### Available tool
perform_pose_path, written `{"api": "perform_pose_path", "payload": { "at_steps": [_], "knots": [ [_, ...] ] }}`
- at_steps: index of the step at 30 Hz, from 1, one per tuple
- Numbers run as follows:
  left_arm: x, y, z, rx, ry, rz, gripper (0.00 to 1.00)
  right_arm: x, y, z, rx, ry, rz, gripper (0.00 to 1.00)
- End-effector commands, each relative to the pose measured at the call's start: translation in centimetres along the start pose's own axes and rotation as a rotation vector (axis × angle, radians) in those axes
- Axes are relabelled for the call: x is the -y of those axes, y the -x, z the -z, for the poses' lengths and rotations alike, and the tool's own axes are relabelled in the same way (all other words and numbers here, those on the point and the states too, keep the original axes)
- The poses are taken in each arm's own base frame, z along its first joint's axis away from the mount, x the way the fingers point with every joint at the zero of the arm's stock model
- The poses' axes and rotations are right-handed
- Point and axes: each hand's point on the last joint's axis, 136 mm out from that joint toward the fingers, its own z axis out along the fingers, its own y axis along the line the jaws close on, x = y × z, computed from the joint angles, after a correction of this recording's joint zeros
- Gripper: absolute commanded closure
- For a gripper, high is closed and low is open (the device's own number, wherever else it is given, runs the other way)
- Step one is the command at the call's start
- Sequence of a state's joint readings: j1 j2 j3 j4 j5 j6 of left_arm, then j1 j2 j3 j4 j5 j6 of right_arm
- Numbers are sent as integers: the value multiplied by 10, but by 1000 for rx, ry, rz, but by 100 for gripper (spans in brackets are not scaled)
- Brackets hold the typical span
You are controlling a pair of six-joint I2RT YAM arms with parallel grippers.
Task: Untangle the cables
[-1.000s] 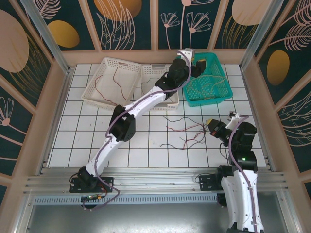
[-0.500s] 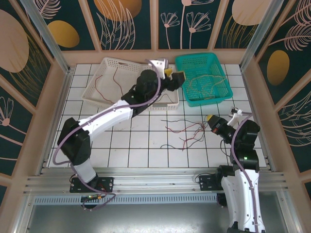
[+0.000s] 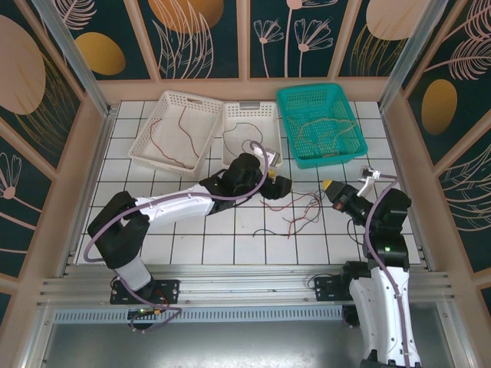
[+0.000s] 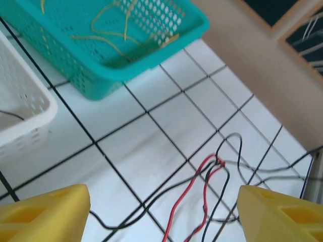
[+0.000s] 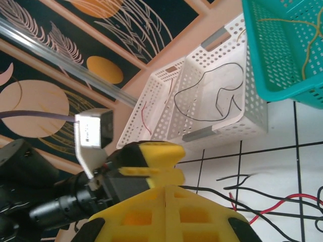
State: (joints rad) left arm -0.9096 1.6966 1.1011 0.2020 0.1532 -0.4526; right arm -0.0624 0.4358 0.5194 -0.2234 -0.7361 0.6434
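A tangle of red and black cables lies on the white tiled table near its middle. My left gripper hovers at the tangle's left end, open. In the left wrist view its yellow fingers stand wide apart, with red and black cables on the tiles between them and untouched. My right gripper sits at the tangle's right end, shut. In the right wrist view its gripper shows its pads pressed together with no wire seen between them, and black and red cables lie beyond.
A teal basket at the back right holds yellow cables. Two white baskets stand at the back: the left one holds a red cable, the middle one a black cable. Wooden walls close in the table.
My left arm has swung back from the teal basket to the table's middle, above the tangle, and its jaws have spread wider. The right arm has barely moved.
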Motion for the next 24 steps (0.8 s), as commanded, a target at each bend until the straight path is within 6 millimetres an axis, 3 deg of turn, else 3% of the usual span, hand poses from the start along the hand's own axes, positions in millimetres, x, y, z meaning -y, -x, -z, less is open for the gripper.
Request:
{"api": "perform_pose_path", "payload": {
  "at_steps": [1, 5, 8, 16, 24],
  "knots": [
    [5, -25, -11, -119, -60, -58, 23, -22, 6, 2, 3, 73, 38, 100],
    [4, -43, -17, -199, -83, -74, 18, -25, 4, 3, -4, 81, 48, 100],
    [-5, -56, -18, -243, -51, -92, 7, -24, 3, 3, -6, 78, 47, 100],
    [-30, -73, -28, -305, 53, -139, 5, -29, 1, 3, -17, 109, 53, 100],
    [-43, -72, -50, -300, 98, -166, 10, -37, -4, 3, -39, 155, 52, 100]
  ]
}}
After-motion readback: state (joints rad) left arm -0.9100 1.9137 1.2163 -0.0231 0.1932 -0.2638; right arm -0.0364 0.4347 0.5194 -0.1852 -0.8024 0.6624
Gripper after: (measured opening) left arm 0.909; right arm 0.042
